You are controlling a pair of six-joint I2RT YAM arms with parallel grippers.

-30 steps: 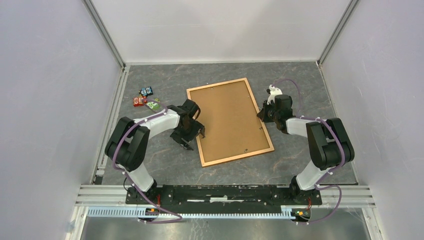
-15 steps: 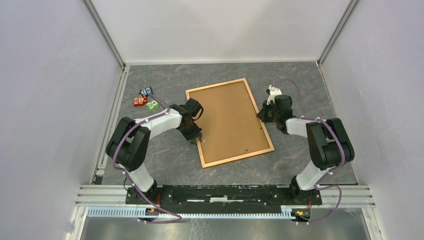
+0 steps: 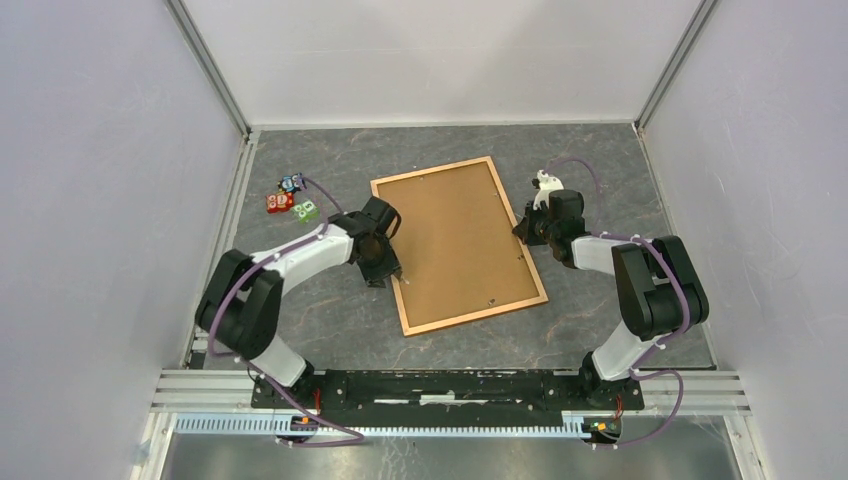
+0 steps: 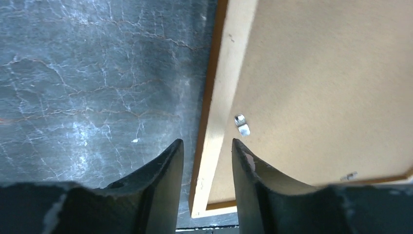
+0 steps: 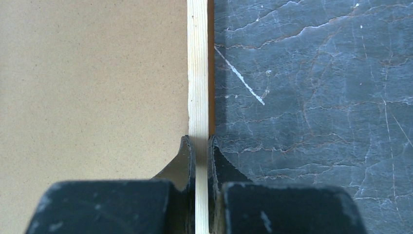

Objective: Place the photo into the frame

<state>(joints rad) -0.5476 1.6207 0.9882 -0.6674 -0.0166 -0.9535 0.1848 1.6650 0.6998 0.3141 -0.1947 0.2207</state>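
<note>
The frame (image 3: 460,240) lies back-up on the dark table, showing its brown fibreboard back (image 4: 316,87) and light wooden rail (image 4: 221,97). My left gripper (image 3: 390,272) (image 4: 207,146) stands open astride the frame's left rail near the near-left corner, with a gap on each side of the rail. A small metal tab (image 4: 241,125) sits just ahead of it. My right gripper (image 3: 522,232) (image 5: 201,144) is shut on the frame's right rail (image 5: 197,73), one finger over the fibreboard back (image 5: 97,87) and one outside. The photo is not in view.
A cluster of small coloured blocks (image 3: 290,200) lies left of the frame, beside the left arm. White walls with metal rails enclose the table on three sides. Dark marbled tabletop (image 5: 311,97) surrounds the frame.
My left gripper has turned at the frame's left rail, and its jaws have narrowed. The frame has shifted slightly to the left. The right gripper has kept its grip.
</note>
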